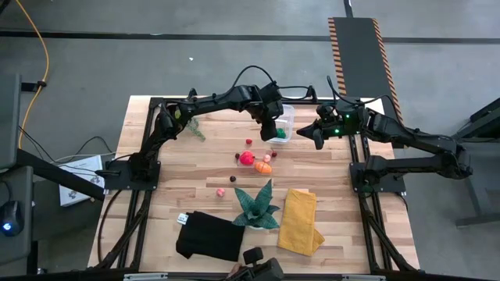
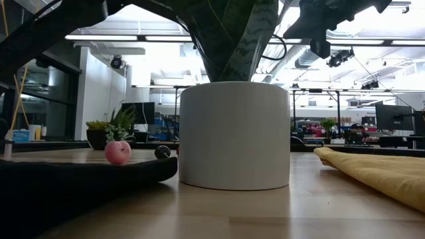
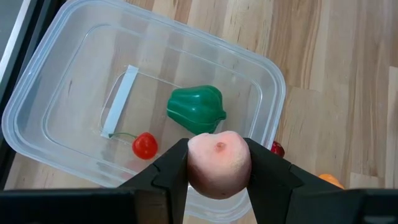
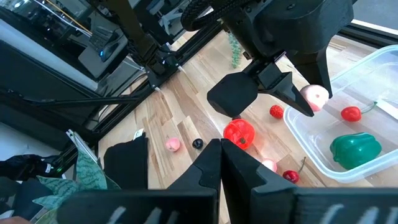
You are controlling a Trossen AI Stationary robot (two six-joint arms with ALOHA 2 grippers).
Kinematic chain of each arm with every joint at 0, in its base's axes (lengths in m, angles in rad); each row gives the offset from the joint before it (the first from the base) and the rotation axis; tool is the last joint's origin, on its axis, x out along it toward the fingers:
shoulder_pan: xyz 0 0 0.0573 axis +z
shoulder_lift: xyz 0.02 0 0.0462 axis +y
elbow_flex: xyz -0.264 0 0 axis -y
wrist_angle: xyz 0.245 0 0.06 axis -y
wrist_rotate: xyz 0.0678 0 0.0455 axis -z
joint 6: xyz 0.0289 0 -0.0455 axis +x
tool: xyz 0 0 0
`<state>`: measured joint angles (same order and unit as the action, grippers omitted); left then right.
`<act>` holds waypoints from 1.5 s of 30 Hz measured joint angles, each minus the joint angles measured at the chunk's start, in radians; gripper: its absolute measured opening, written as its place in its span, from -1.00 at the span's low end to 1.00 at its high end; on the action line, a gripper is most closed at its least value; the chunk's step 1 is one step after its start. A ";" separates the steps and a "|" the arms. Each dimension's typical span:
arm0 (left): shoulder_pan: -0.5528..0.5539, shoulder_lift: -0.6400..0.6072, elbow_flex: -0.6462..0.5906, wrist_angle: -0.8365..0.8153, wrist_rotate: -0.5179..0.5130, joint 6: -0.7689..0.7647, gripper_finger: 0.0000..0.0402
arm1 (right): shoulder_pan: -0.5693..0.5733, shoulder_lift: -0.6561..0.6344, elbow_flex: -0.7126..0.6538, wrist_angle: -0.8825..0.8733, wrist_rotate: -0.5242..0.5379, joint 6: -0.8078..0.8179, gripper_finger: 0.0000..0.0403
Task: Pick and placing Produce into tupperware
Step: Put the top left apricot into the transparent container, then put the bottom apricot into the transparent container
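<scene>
The clear tupperware tub [image 1: 287,115] [image 3: 274,81] stands at the table's far middle. Inside it lie a green toy pepper [image 3: 196,109] [image 4: 355,150] and a red cherry [image 3: 145,145]. My left gripper [image 1: 269,130] [image 3: 219,154] hovers over the tub's near rim, shut on a pink peach-like toy fruit [image 3: 219,167]. More produce lies loose on the table near the tub: a red pepper [image 1: 247,158] [image 4: 239,133], an orange piece [image 1: 264,166], a strawberry [image 4: 276,112], a pink fruit [image 1: 221,191] [image 2: 117,152] and a dark ball [image 2: 162,152]. My right gripper [image 1: 315,134] [image 4: 221,163] waits shut, just right of the tub. My left gripper pinches the pink fruit [image 4: 315,96] between its two fingers [image 3: 170,169], one on each side of its round body. The fingers come from above, pointing down. The fruit is lifted clear, above the tub's rim.
A teal spiky plant in a white pot [image 1: 256,208] [image 2: 234,136] stands at the near middle, with a folded yellow cloth [image 1: 300,222] to its right and a black cloth [image 1: 208,236] to its left. A small green sprig [image 1: 194,129] lies left of the tub.
</scene>
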<state>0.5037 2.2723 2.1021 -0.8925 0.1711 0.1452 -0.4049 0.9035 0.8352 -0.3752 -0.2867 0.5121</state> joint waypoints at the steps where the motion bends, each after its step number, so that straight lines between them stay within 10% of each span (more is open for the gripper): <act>1: 0.000 0.000 0.000 0.000 0.000 0.000 -0.38 | 0.000 0.000 0.000 0.000 0.000 0.000 -1.00; 45: 0.000 0.000 0.000 0.002 0.003 -0.001 -0.24 | 0.000 0.000 0.000 0.000 0.000 -0.015 -1.00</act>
<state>0.5037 2.2723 2.1021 -0.8908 0.1745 0.1445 -0.4049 0.9035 0.8352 -0.3752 -0.2867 0.4973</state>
